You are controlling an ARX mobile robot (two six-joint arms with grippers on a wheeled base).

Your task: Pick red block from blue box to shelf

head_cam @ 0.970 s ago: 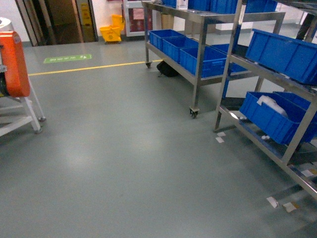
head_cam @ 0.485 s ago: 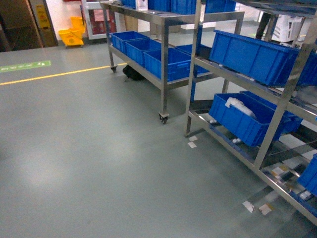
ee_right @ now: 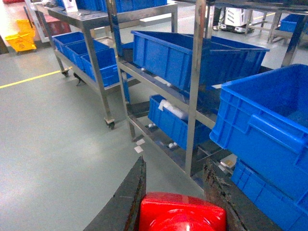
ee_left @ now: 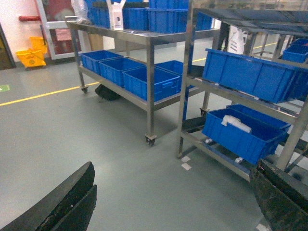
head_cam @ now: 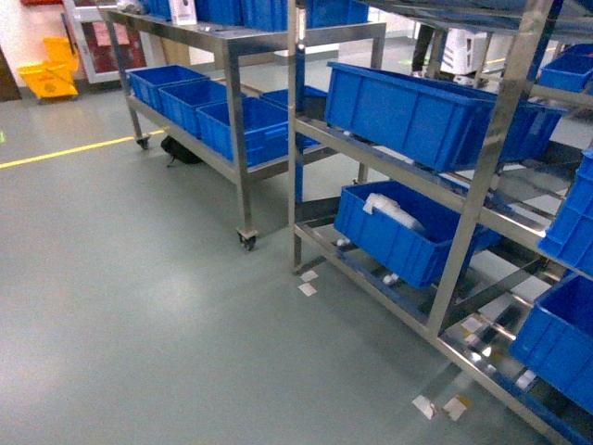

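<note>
The red block [ee_right: 182,214], glossy with a round stud, sits clamped between the dark fingers of my right gripper [ee_right: 174,166] at the bottom of the right wrist view. Ahead of it stands the shelf [ee_right: 197,72], a stainless-steel rack with perforated uprights, which also fills the right of the head view [head_cam: 486,167] and shows in the left wrist view [ee_left: 185,72]. My left gripper [ee_left: 174,168] is open, fingers wide apart over bare floor with nothing between them. Neither gripper appears in the head view. The blue box is at the right of the right wrist view.
Dark blue ribbed crates [head_cam: 408,111] sit on the shelf tiers; one lower crate [head_cam: 398,232] holds a white bag. A wheeled steel rack [head_cam: 232,102] with more crates stands to the left. A yellow mop bucket [head_cam: 51,79] and a yellow floor line [head_cam: 65,151] lie beyond.
The head view has swung to the right: the shelf slid left and grew larger in view, and the orange machine at the left edge has left the view.
</note>
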